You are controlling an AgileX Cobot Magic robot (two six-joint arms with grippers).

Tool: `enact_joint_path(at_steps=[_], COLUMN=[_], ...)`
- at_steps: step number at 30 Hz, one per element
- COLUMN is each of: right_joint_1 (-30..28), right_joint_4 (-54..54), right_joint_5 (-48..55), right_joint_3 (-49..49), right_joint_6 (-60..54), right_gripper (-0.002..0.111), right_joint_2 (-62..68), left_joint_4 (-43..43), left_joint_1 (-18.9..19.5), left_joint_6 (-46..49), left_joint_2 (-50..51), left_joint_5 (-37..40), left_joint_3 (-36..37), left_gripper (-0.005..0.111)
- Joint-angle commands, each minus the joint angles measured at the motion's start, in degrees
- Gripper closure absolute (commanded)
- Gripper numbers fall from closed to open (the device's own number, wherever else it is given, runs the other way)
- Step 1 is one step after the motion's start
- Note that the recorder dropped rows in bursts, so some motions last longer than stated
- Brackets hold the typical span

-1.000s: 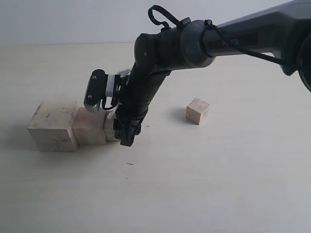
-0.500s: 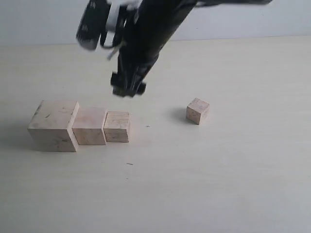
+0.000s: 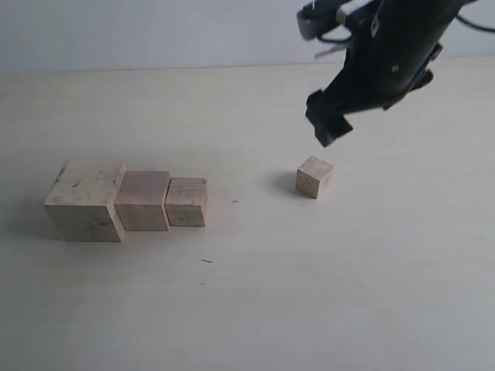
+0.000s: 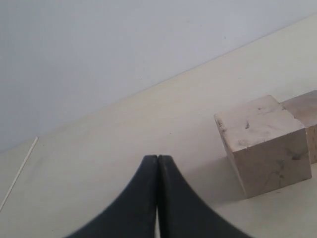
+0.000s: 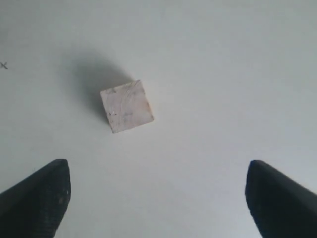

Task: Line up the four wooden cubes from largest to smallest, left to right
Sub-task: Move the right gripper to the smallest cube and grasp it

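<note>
Your right end effector (image 5: 156,173) hung spread wide, empty, above the smallest cube (image 3: 314,176); bare tabletop (image 3: 348,278) surrounded it, well apart from the three-cube row (image 3: 143,201). Your left end effector (image 4: 157,166) was clenched.

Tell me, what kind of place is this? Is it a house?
Probably a robot test bench, not a house: a plain pale table, a blank wall, and a black right gripper hovering near the smallest wooden cube.
</note>
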Motion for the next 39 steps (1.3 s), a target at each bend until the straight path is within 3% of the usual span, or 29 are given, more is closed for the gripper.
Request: enact_joint_path(at_steps=[1, 9, 11, 13, 17, 20, 24, 33, 39], right_joint_1=[-0.17, -0.17, -0.17, -0.17, -0.17, -0.17, -0.17, -0.17, 3.03], right_joint_4=[0.83, 0.46, 0.46, 0.46, 0.46, 0.72, 2.32, 34.93, 37.91], right_joint_5=[-9.37, -17.64, -17.75, -17.64, -17.37, -16.15, -16.39, -9.31, -11.2], right_joint_3=[4.4, 4.78, 4.78, 4.78, 4.78, 4.78, 4.78, 4.78, 4.78], right_joint_6=[0.2, 0.2, -0.54, -1.89, -3.19, -4.35, -7.55, -53.63, -58.7], right_gripper=[0.019, 0.02, 0.026, 0.04, 0.085, 0.108, 0.108, 0.108, 0.108], right_joint_2=[3.58, 12.09, 13.81, 14.47, 13.61, 10.15, 2.9, 1.32, 7.75], left_joint_4=[-0.31, -0.31, -0.31, -0.31, -0.31, -0.31, -0.31, -0.31, -0.31], left_joint_1=[0.04, 0.04, 0.04, 0.04, 0.04, 0.04, 0.04, 0.04, 0.04], left_joint_6=[-0.23, -0.23, -0.23, -0.23, -0.23, -0.23, -0.23, -0.23, -0.23], left_joint_2=[-0.38, -0.38, -0.38, -0.38, -0.38, -0.38, -0.38, -0.38, -0.38], left_joint_5=[-0.31, -0.31, -0.31, -0.31, -0.31, -0.31, -0.31, -0.31, -0.31], left_joint_3=[0.0, 0.0, 0.0, 0.0, 0.0, 0.0, 0.0, 0.0, 0.0], left_gripper=[0.107, 0.107, 0.107, 0.107, 0.107, 0.107, 0.107, 0.107, 0.107])
